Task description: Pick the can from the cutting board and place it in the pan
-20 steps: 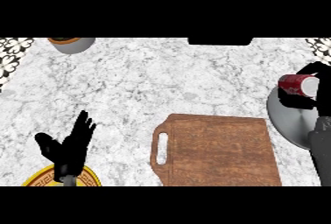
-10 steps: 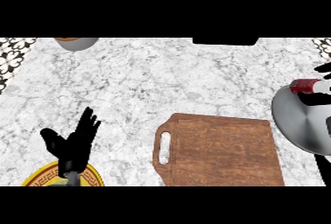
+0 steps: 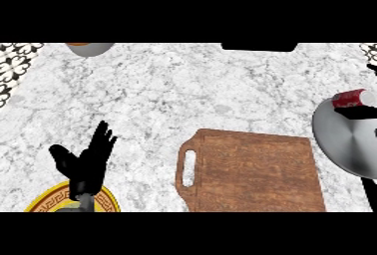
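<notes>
Can (image 3: 352, 98) lies on its side at the pan (image 3: 344, 144) rim's far edge, off the cutting board (image 3: 254, 172). Placement appears essentially done; only release remains unconfirmed. Right robot hand barely visible at the frame's right edge, its state indeterminable. Left robot hand (image 3: 85, 162) is held open above the yellow patterned plate.

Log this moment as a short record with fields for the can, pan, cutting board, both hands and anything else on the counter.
can: red cylindrical can lying at the upper rim of the pan
pan: round grey metal pan at the right edge
board: brown wooden cutting board with handle slot, nothing on it
left hand: black left hand open, fingers up, lower left, above a yellow patterned plate
right hand: dark fingers just below the can and a dark tip at the right edge; state unclear
other: grey bowl at top left on the white marble counter
</notes>
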Controlling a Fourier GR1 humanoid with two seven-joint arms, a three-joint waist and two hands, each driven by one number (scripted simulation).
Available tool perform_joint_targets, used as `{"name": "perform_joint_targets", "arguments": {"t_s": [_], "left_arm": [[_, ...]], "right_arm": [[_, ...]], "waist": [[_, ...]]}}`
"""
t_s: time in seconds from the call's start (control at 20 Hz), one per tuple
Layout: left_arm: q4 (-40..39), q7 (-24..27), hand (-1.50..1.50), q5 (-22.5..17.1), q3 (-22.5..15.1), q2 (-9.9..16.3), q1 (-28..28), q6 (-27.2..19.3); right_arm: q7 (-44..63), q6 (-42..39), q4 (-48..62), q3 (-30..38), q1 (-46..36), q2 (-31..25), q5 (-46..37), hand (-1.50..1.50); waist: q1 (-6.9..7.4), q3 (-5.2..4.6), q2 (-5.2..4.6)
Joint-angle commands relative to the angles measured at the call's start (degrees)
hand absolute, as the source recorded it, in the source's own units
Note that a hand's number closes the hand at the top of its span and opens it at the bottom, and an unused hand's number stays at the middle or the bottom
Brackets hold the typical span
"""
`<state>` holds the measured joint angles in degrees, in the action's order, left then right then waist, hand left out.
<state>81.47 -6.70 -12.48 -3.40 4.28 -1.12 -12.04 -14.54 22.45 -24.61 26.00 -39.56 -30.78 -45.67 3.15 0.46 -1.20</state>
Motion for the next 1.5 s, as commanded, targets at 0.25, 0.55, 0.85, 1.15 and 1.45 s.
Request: {"name": "perform_joint_targets", "arguments": {"t_s": [0.25, 0.55, 0.85, 1.15, 1.45], "left_arm": [[1.3, -1.0, 0.00, -0.2, -0.1, 0.4, -1.7, 0.3], [1.1, 2.9, 0.00, 0.6, 0.1, 0.4, -5.9, 0.8], [0.1, 0.3, 0.00, 0.0, 1.6, 0.1, -2.0, -0.6], [4.9, -1.5, 0.00, 1.7, -0.1, -0.9, -5.5, -2.3], [2.2, -0.3, 0.00, 1.1, 1.5, -0.2, -4.7, -0.2]], "right_arm": [[-15.0, -14.3, 4.3, 15.2, -3.4, -2.2, 19.4, -1.50], [-16.5, -30.5, 8.2, 20.7, -2.0, -7.9, 27.0, -1.50], [-25.3, -48.2, 8.6, 21.4, 7.6, -11.2, 30.8, -1.50], [-27.5, -53.3, 4.8, 18.8, 13.9, -12.0, 33.2, -1.50], [-18.7, -52.5, -10.6, 18.5, 22.0, -7.2, 40.6, -1.50]], "waist": [[-0.80, 0.00, 0.13], [-1.71, -0.25, 0.71], [-3.35, -0.37, 1.12], [-2.90, -0.42, 1.19], [-3.85, -0.57, 1.50]]}}
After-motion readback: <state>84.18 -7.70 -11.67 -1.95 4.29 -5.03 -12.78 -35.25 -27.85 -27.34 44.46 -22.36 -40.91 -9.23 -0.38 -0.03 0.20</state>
